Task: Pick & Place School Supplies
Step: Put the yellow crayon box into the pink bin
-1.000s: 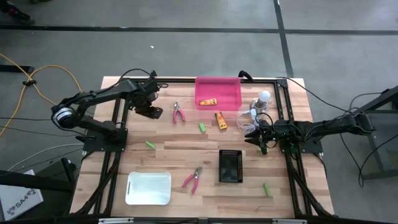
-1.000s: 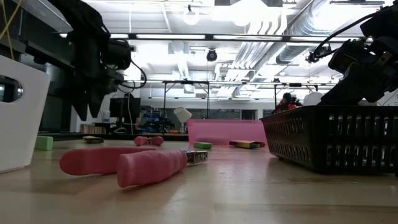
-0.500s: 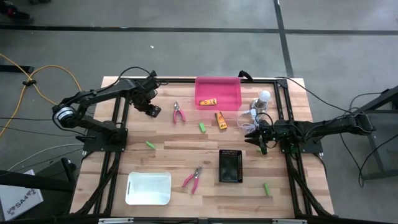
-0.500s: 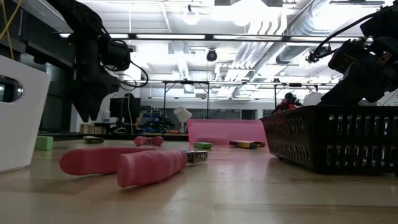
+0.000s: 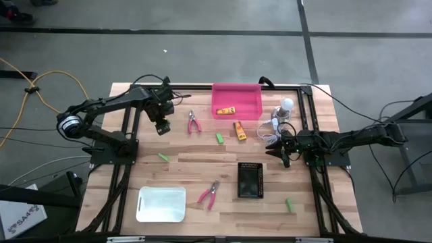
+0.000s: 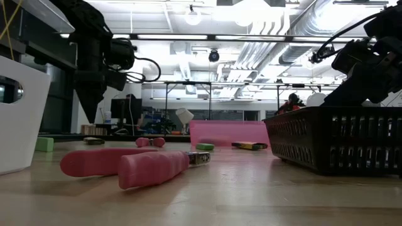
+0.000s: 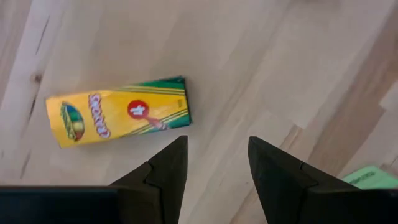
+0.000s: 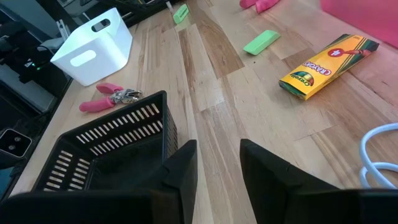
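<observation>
Yellow crayon box [image 7: 118, 111] lay just beyond the left arm's fingers [image 7: 163, 168], which had swung over, spread and empty; right fingers [image 8: 180, 165] waited released.

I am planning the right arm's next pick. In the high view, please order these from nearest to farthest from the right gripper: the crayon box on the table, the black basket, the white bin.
From the right gripper:
1. Black basket, just in front of it, toward the table's near edge.
2. Crayon box, toward the pink bin; almost as close, so 1 and 2 are hard to separate.
3. White bin, far across at the left front corner.
</observation>
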Controlling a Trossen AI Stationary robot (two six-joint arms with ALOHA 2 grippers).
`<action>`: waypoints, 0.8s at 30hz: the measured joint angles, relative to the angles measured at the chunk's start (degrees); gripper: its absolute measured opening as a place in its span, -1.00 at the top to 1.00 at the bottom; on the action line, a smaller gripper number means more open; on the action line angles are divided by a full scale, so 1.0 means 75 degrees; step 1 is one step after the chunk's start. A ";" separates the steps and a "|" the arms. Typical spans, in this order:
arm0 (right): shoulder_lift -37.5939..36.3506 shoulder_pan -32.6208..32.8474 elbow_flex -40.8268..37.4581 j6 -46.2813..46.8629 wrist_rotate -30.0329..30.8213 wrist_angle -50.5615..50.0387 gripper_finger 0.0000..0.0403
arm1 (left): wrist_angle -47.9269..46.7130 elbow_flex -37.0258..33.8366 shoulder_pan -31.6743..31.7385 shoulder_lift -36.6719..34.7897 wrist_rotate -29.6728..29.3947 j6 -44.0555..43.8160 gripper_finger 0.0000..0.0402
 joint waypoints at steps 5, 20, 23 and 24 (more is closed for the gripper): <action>-0.0001 -0.0002 0.0000 0.0001 -0.0002 0.0000 0.45 | 0.0013 0.0008 -0.0203 -0.0067 -0.0001 0.0112 0.19; -0.0001 -0.0003 0.0000 0.0001 0.0000 0.0000 0.45 | 0.0025 0.0020 -0.1135 -0.0070 -0.0011 0.2282 0.19; -0.0001 0.0000 0.0000 -0.0001 0.0000 0.0001 0.45 | 0.0022 0.0020 -0.1304 -0.0070 -0.0062 0.2807 0.19; 0.0002 0.0000 0.0000 -0.0001 0.0000 0.0000 0.45 | 0.0022 0.0020 -0.1343 -0.0070 -0.0064 0.2954 0.19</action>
